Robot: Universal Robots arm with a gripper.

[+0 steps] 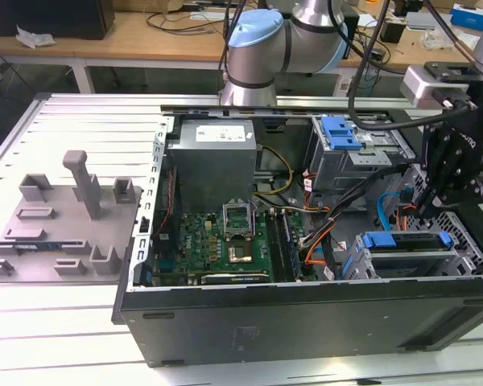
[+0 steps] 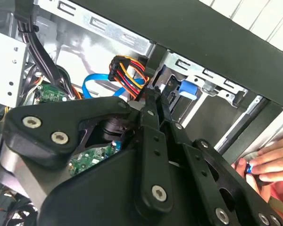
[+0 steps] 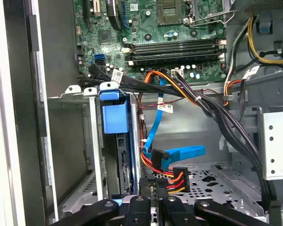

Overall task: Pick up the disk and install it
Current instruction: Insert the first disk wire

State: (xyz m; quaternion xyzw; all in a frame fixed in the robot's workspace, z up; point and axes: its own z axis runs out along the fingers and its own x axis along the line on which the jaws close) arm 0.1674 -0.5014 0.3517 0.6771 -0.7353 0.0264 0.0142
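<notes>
The disk (image 1: 404, 259) sits in the drive cage at the case's front corner, on the exterior view's right, its blue bracket (image 1: 406, 240) on top. In the first wrist view the disk (image 3: 123, 165) stands edge-on inside the cage under the blue bracket (image 3: 115, 118). My gripper (image 1: 427, 207) hangs just above and behind the cage, beside the cables. Its fingers (image 3: 146, 190) are nearly closed on something thin, most likely a cable or its connector, not the disk. In the second wrist view the gripper (image 2: 153, 104) points at the cage near the blue bracket (image 2: 187, 89).
Bundled orange, red and blue cables (image 3: 172, 160) lie right by the fingers. The motherboard (image 1: 225, 241), grey power-supply box (image 1: 213, 165) and an upper cage with a blue latch (image 1: 340, 133) crowd the case. A hand (image 2: 264, 165) rests at the case edge. A grey fixture plate (image 1: 64, 217) lies outside the case.
</notes>
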